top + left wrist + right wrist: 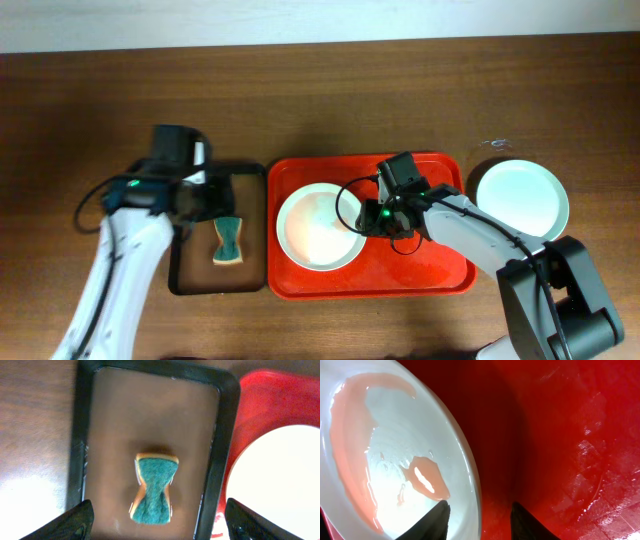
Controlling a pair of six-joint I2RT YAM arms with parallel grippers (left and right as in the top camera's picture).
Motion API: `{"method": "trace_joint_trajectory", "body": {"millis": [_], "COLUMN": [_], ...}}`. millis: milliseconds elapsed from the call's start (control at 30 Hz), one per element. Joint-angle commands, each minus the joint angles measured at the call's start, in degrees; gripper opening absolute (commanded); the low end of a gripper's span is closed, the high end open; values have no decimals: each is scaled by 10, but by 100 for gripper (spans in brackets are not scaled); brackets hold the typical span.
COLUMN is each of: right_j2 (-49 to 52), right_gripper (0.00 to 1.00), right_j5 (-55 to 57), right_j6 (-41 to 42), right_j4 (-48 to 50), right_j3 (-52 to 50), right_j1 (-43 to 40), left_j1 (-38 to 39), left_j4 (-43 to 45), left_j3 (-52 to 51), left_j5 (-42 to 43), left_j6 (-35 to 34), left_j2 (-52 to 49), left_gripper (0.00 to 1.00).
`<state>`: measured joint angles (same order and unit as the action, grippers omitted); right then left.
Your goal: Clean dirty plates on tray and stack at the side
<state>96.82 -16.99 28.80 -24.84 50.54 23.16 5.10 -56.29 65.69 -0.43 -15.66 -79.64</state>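
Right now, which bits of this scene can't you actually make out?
Overhead: the right hand, fingertips hidden beneath the hand's own body.
Left wrist view: the plate, glared white and cut by the frame edge.
Right wrist view: the red tray, mostly outside the frame.

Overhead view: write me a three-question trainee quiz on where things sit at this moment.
1. True or false: the sponge lies on the red tray.
2. What dirties the plate on that tray?
3. The second plate sits: A) on the sponge, B) on the table right of the red tray, C) on the red tray.
Key: 1 false; 2 a pinkish-red smear; 3 B.
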Motion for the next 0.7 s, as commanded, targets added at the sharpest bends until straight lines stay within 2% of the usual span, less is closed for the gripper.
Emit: {"method": "trace_joint_trajectory", "body": {"millis": [0, 67, 100, 133, 167, 467, 533, 600, 667], "right_j2": [11, 30, 35, 35, 35, 35, 25, 12, 11], "right_gripper": [41, 40, 34, 11, 4, 4, 4, 4, 4], "right_j5": [12, 13, 11, 9, 9, 2, -64, -231, -245], "right_j6": [13, 31, 31, 31, 32, 32, 32, 35, 76], "right_j4": [1, 5, 8, 11, 12, 13, 11, 11, 8], "right_j3": [-2, -1, -1, -1, -1, -1, 17, 42, 45], "right_j1": [5, 5, 5, 5, 5, 5, -15, -63, -86], "left_j1": [-71, -100, -102, -102, -101, -101, -102, -101, -101], "left_j4": [-7, -12, -14, -15, -14, -15, -15, -15, -15], "left_j3": [7, 7, 7, 7, 7, 7, 7, 7, 7], "left_j5": [26, 26, 26, 26, 26, 26, 26, 26, 26], "left_j6": [-19, -19, -19, -19, -19, -19, -19, -19, -19], "left_j2": [85, 103, 102, 102, 102, 102, 102, 102, 102], "left_gripper": [98, 99, 99, 99, 99, 99, 99, 99, 99]}}
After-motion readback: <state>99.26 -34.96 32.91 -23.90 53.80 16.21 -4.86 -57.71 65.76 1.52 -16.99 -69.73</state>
